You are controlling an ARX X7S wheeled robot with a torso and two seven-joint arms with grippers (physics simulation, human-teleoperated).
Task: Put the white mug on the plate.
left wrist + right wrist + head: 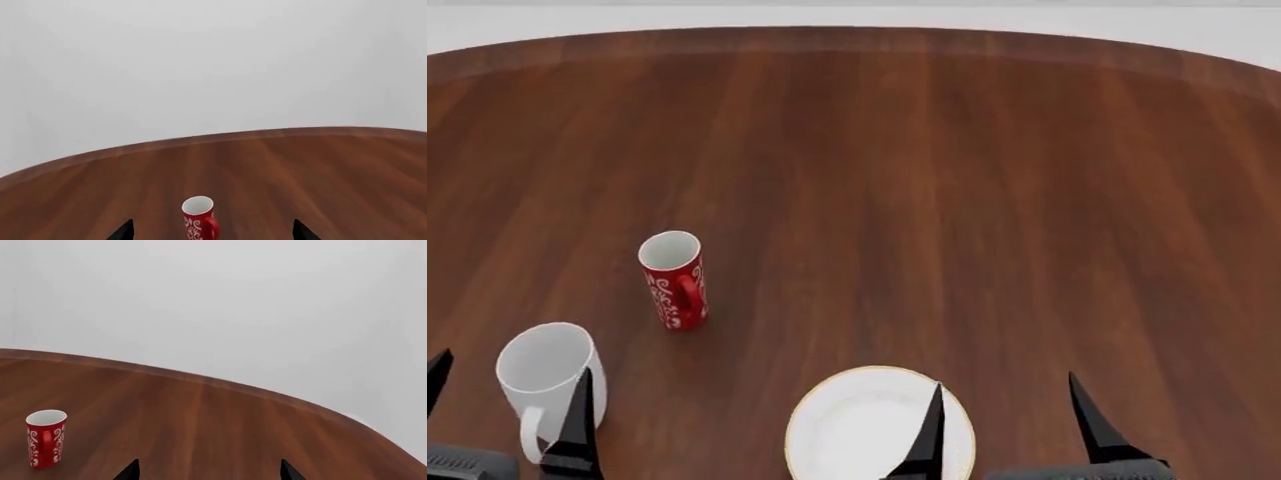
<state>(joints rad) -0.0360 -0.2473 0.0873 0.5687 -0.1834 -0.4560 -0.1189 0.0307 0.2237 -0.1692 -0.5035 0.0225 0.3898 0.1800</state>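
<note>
In the head view the white mug (545,375) stands upright at the near left of the table, handle toward me. The plate (861,425), white with a gold rim, lies at the near centre. My left gripper (510,392) is open, its black fingertips on either side of the white mug and above it. My right gripper (1004,415) is open and empty, one fingertip over the plate's right part. The white mug and the plate are out of both wrist views. Each wrist view shows only the two wide-apart tips of its gripper: left (213,232), right (208,471).
A slimmer red mug (674,280) with white swirls stands upright beyond the white mug; it also shows in the left wrist view (199,219) and right wrist view (45,438). The round wooden table (961,180) curves away at the far edge before a white wall.
</note>
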